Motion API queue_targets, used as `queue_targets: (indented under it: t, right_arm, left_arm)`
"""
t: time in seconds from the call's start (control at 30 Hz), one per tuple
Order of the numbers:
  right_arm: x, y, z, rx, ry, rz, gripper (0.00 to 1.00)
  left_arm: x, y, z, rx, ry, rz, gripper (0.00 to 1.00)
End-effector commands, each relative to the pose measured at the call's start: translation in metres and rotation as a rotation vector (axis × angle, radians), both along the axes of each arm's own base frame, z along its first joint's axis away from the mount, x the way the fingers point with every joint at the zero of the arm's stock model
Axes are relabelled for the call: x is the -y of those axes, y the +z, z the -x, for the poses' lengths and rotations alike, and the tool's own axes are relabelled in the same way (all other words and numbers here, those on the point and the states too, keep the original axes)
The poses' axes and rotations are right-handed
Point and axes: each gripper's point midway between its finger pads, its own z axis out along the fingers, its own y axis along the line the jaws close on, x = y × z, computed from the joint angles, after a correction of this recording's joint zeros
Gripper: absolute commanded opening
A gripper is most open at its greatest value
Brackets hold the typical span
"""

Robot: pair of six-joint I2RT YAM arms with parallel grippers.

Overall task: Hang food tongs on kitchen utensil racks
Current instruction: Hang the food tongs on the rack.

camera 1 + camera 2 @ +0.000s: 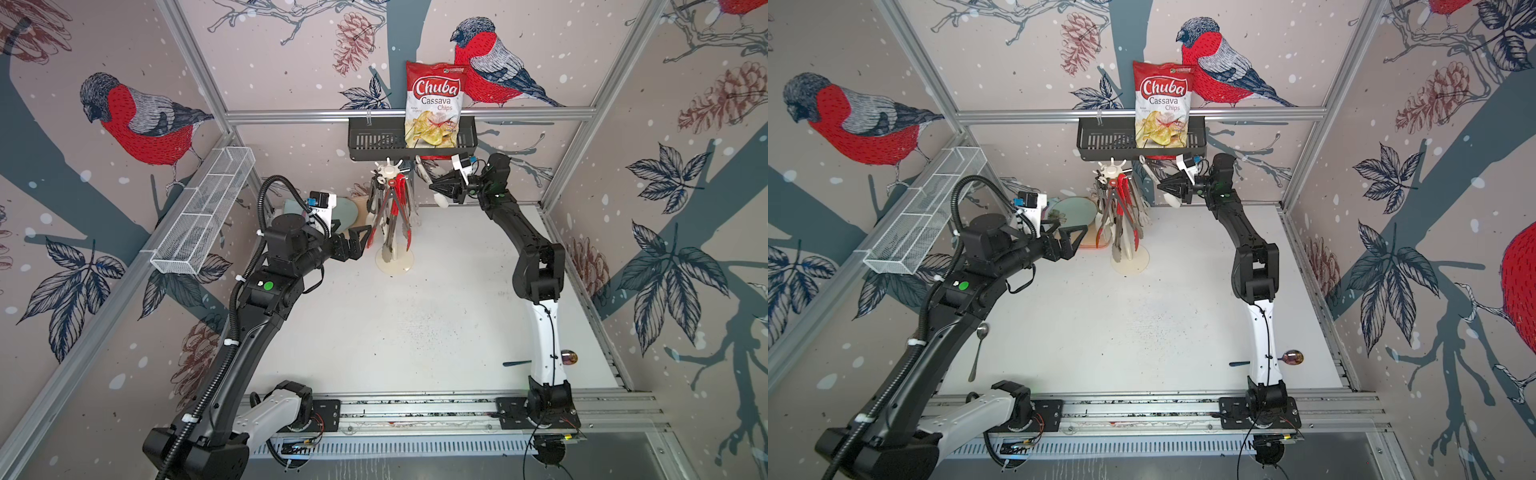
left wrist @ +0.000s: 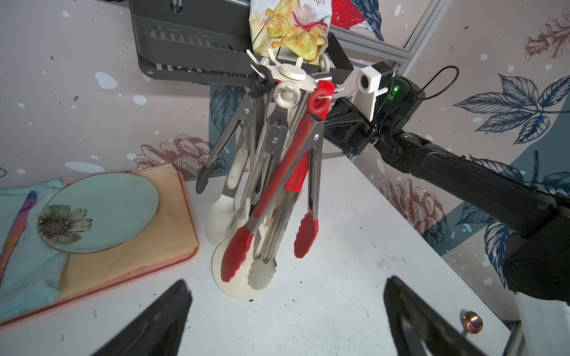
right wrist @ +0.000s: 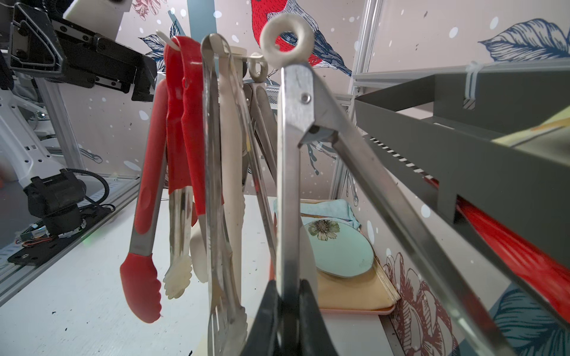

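Right jaws clamped on one flat steel arm of white-ringed tongs [image 3: 288, 185], ring beside the star head of the cream rack [image 2: 290, 73]; left jaws apart, empty. We see red-tipped tongs [image 2: 237, 252] hanging there.

The rack [image 1: 397, 268] stands near the middle of the surface's [image 1: 415, 324] far edge. Its star head sits under a black basket [image 1: 374, 141] that holds a chips bag [image 1: 434, 104]. Several tongs [image 1: 399, 208], with red, steel and white tips, hang from its hooks. The left pincer [image 1: 358, 243] gapes just beside them, on the left-edge side. The right pincer [image 1: 441, 188], raised level with the rack's head, is clamped on a white-tipped pair [image 1: 443, 202] whose ring end points toward the hooks. A spoon [image 1: 569, 357] lies by the right edge.
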Motion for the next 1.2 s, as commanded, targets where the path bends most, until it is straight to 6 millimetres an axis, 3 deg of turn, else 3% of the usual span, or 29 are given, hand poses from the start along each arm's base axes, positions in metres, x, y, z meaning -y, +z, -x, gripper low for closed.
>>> queue_targets:
  t: [0.0, 0.4, 1.17]
  right_arm:
    - [-0.005, 0.016, 0.01, 0.055, 0.038, -0.02, 0.0]
    - [-0.018, 0.015, -0.001, 0.008, 0.016, -0.038, 0.0]
    - [-0.035, -0.004, 0.003, -0.028, 0.058, -0.026, 0.0]
  left_arm:
    - [-0.002, -0.004, 0.005, -0.013, 0.007, 0.003, 0.96]
    - [-0.009, -0.018, 0.014, -0.035, 0.031, -0.005, 0.96]
    - [-0.01, -0.029, 0.022, -0.057, 0.019, -0.017, 0.96]
